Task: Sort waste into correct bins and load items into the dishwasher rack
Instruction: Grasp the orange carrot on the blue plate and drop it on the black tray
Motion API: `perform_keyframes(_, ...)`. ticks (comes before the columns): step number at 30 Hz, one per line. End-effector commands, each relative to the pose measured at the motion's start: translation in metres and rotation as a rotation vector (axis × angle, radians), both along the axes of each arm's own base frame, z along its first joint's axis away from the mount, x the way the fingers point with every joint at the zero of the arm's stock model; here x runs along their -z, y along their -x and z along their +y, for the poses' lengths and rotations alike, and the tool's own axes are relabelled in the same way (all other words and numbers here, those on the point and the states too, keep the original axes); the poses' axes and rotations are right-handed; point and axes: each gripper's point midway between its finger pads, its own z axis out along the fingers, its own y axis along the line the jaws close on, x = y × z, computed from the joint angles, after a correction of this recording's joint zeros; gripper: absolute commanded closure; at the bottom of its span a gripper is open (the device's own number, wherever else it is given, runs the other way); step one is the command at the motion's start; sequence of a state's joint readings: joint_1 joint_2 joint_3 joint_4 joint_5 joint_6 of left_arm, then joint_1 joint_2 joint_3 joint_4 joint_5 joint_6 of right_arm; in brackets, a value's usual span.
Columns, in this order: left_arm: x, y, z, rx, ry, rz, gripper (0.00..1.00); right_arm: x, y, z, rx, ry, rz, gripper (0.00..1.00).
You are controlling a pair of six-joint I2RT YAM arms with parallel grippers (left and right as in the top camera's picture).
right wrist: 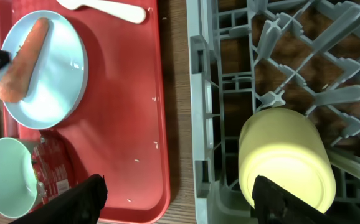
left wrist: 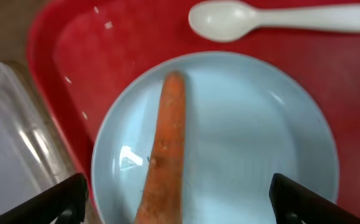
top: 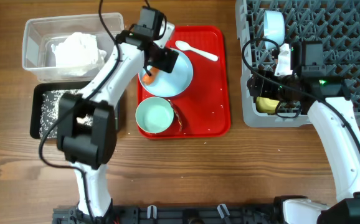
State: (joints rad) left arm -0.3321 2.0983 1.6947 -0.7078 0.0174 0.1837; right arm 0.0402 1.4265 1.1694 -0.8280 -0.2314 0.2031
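Carrot (left wrist: 167, 149) lying on the blue plate (left wrist: 255, 143); left tool (left wrist: 177, 190) spread wide just above it, arm stretched forward across the desk (top: 230, 180). Right tool (right wrist: 180, 186) spread over the rack (right wrist: 329, 56), beside the yellow cup (right wrist: 286, 165) among its pegs.

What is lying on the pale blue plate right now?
An orange carrot piece lies across the pale blue plate; nothing else shows on it. Overhead, the left arm hides part of the plate.
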Motion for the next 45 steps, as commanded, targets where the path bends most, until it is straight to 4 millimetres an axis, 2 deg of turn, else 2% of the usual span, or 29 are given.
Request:
perform_keyframes(1, 0.026, 0.001, 0.001, 0.021, -0.019, 0.049, 0.07, -0.006, -0.003, -0.001, -0.013, 0.014, -0.022, 0.21)
perform_keyframes(9, 0.074, 0.011, 0.004, 0.02, -0.052, 0.154, 0.17, -0.006, -0.002, -0.001, -0.013, 0.014, -0.02, 0.21)
perform_keyframes(11, 0.084, 0.015, 0.005, 0.009, -0.056, 0.18, 0.25, -0.006, -0.002, -0.001, -0.013, 0.014, -0.02, 0.21)
perform_keyframes(14, 0.086, 0.016, 0.004, -0.007, -0.042, 0.192, 0.58, -0.006, -0.002, -0.001, -0.013, 0.014, -0.02, 0.21)
perform_keyframes(16, 0.086, 0.018, 0.004, -0.007, -0.045, 0.2, 0.73, -0.006, -0.002, -0.001, -0.013, 0.014, -0.02, 0.21)
perform_keyframes(20, 0.084, 0.02, 0.005, -0.061, -0.028, 0.214, 0.77, -0.006, -0.003, -0.001, -0.013, 0.014, -0.02, 0.21)
perform_keyframes(22, 0.073, 0.019, 0.004, -0.078, -0.016, 0.202, 0.8, -0.006, -0.003, -0.001, -0.013, 0.014, -0.02, 0.21)
perform_keyframes(23, 0.06, 0.017, 0.004, -0.089, -0.004, 0.179, 0.81, -0.006, -0.003, -0.001, -0.013, 0.014, -0.02, 0.21)
perform_keyframes(26, 0.005, 0.01, 0.002, -0.123, 0.054, 0.08, 0.81, -0.006, -0.003, -0.001, -0.013, 0.014, -0.021, 0.21)
perform_keyframes(28, -0.052, 0.016, 0.004, -0.147, 0.099, -0.002, 0.8, -0.006, -0.003, -0.001, -0.013, 0.014, -0.02, 0.21)
perform_keyframes(29, -0.072, 0.022, 0.006, -0.147, 0.107, -0.025, 0.79, -0.006, -0.003, -0.001, -0.013, 0.014, -0.021, 0.21)
perform_keyframes(31, -0.118, 0.041, 0.028, -0.223, 0.085, -0.082, 0.76, -0.006, -0.003, -0.001, -0.014, 0.014, -0.023, 0.21)
perform_keyframes(32, -0.131, 0.051, 0.044, -0.281, 0.051, -0.097, 0.76, -0.006, -0.003, -0.001, -0.014, 0.014, -0.023, 0.21)
perform_keyframes(34, -0.142, 0.074, 0.083, -0.433, -0.018, -0.071, 0.77, -0.006, -0.003, -0.001, -0.013, 0.014, -0.023, 0.21)
perform_keyframes(39, -0.122, 0.122, 0.157, -0.777, -0.089, 0.124, 0.77, -0.007, -0.003, -0.001, -0.013, 0.014, -0.025, 0.21)
perform_keyframes(41, -0.109, 0.139, 0.195, -0.973, -0.084, 0.195, 0.77, -0.007, -0.004, -0.001, -0.013, 0.016, -0.025, 0.18)
perform_keyframes(42, -0.1, 0.148, 0.215, -1.066, -0.084, 0.227, 0.77, -0.006, -0.004, -0.004, -0.004, 0.031, -0.025, 0.17)
perform_keyframes(44, -0.079, 0.163, 0.244, -1.187, -0.089, 0.279, 0.77, -0.005, -0.004, -0.007, 0.003, 0.045, -0.025, 0.17)
perform_keyframes(45, -0.057, 0.173, 0.258, -1.235, -0.092, 0.312, 0.77, -0.005, -0.004, -0.007, 0.003, 0.044, -0.024, 0.17)
